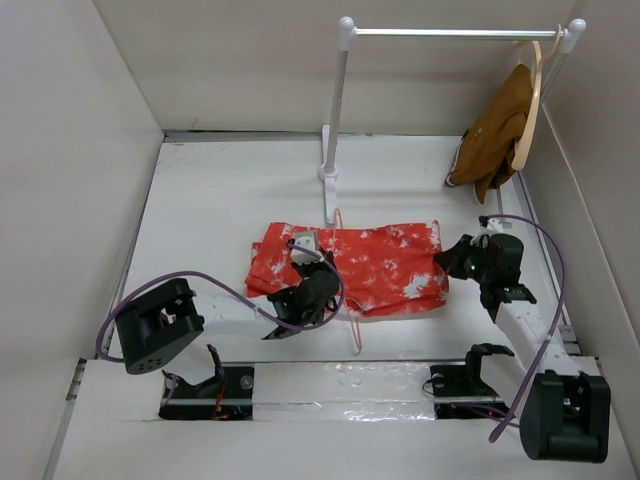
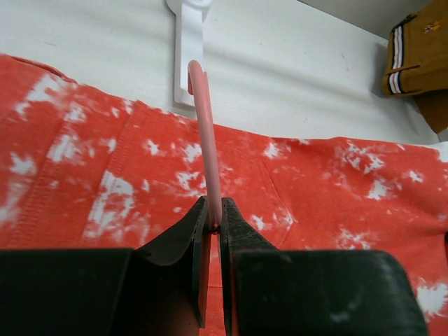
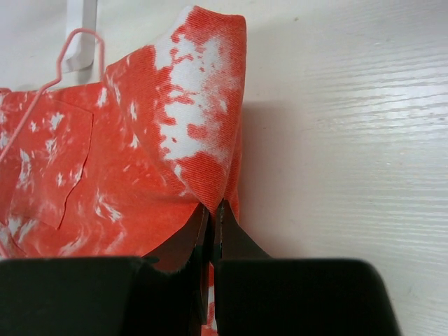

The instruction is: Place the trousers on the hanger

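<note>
The red-orange trousers (image 1: 385, 262) with white blotches lie folded across the middle of the table. The thin pink hanger (image 1: 354, 335) runs front to back through them, one shoulder end by the rack foot. My left gripper (image 1: 320, 283) sits over the trousers' left part. In the left wrist view it (image 2: 213, 218) is shut on the hanger's wire (image 2: 206, 133) above the cloth (image 2: 336, 189). My right gripper (image 1: 452, 262) is at the trousers' right edge. In the right wrist view it (image 3: 212, 208) is shut on a raised fold of the trousers (image 3: 189, 119); the hanger's shoulder end shows beyond.
A white clothes rack (image 1: 336, 120) stands at the back, its foot (image 2: 187, 42) just beyond the pink hanger's far end. A pale wooden hanger (image 1: 532, 100) with a brown garment (image 1: 495, 135) hangs at the rack's right end. White walls close in the table on both sides.
</note>
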You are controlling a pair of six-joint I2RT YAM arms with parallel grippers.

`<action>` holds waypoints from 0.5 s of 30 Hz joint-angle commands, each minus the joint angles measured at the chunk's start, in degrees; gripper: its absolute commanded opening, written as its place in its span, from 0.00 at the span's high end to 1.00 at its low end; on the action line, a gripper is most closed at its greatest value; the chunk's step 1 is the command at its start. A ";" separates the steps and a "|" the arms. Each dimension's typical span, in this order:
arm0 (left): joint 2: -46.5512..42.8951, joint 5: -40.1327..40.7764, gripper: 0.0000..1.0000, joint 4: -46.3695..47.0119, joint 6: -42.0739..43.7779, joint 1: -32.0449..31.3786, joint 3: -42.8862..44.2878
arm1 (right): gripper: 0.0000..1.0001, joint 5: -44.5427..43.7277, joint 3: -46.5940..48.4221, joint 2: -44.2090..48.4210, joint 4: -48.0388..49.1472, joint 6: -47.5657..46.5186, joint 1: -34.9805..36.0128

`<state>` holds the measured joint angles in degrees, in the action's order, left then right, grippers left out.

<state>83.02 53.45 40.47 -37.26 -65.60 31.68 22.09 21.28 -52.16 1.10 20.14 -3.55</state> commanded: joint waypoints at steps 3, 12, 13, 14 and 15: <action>-0.75 3.43 1.00 -3.47 8.15 0.83 2.77 | 1.00 1.03 2.54 -0.66 5.40 -1.16 -2.77; 0.21 -5.70 1.00 -0.56 10.80 -0.67 6.28 | 1.00 4.80 2.19 -4.70 8.91 -0.72 -2.78; 0.47 -6.60 1.00 -0.48 10.37 -0.67 6.64 | 1.00 5.07 2.28 -5.23 9.09 -0.72 -2.78; 0.56 -7.04 1.00 -0.13 10.01 -0.67 7.07 | 1.00 5.16 2.54 -5.58 9.18 -0.63 -2.78; 0.73 -7.31 1.00 -0.04 10.01 -0.67 7.25 | 1.00 5.16 2.45 -5.93 9.44 -0.54 -2.78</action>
<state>83.59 48.90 38.92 -28.25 -65.89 36.07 25.17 21.28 -57.65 4.93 19.68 -5.96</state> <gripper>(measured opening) 0.043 0.039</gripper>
